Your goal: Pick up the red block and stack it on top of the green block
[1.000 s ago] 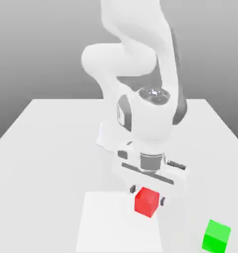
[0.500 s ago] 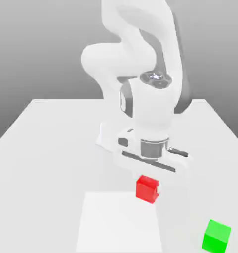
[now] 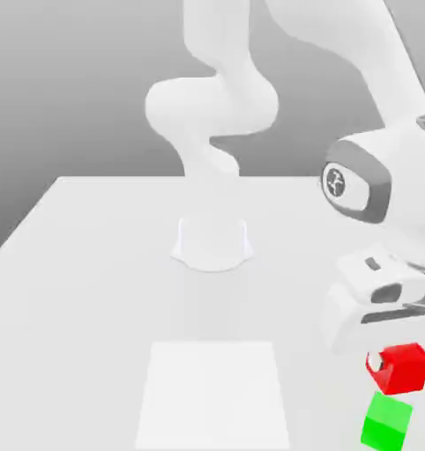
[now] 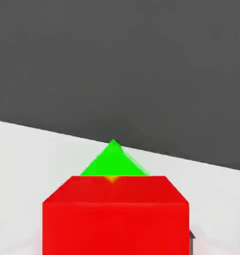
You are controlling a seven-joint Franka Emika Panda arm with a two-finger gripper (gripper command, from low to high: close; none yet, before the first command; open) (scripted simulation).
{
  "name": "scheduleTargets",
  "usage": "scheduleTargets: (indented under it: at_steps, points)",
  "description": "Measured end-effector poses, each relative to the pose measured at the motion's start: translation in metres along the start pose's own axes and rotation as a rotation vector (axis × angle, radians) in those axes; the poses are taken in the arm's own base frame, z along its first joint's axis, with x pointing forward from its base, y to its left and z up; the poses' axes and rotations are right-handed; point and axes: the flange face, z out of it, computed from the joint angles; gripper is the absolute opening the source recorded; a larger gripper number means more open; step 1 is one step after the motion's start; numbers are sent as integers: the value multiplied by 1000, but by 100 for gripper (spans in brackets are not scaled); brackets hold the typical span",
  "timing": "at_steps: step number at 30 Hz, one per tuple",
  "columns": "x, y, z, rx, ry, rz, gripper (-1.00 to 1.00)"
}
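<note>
Two cubes, red block (image 3: 402,368) pinched in gripper (image 3: 398,370), held just above green block (image 3: 386,422), white table (image 3: 101,264).

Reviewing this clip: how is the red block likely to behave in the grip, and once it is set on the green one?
The red block looks like a rigid, flat-faced cube, so it probably won't deform or roll. Its smooth matte faces could slip or twist in the gripper, and it hangs slightly tilted. Released on the similar-sized green block, it has little margin and might tip if off-centre.
</note>
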Motion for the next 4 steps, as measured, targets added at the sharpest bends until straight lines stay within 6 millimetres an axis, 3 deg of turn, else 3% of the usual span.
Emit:
scheduleTargets:
  at_steps: [1, 4]
  points:
    - [-1, 0, 12, 0, 0, -2, 100]
    - [-1, 0, 12, 0, 0, -2, 100]
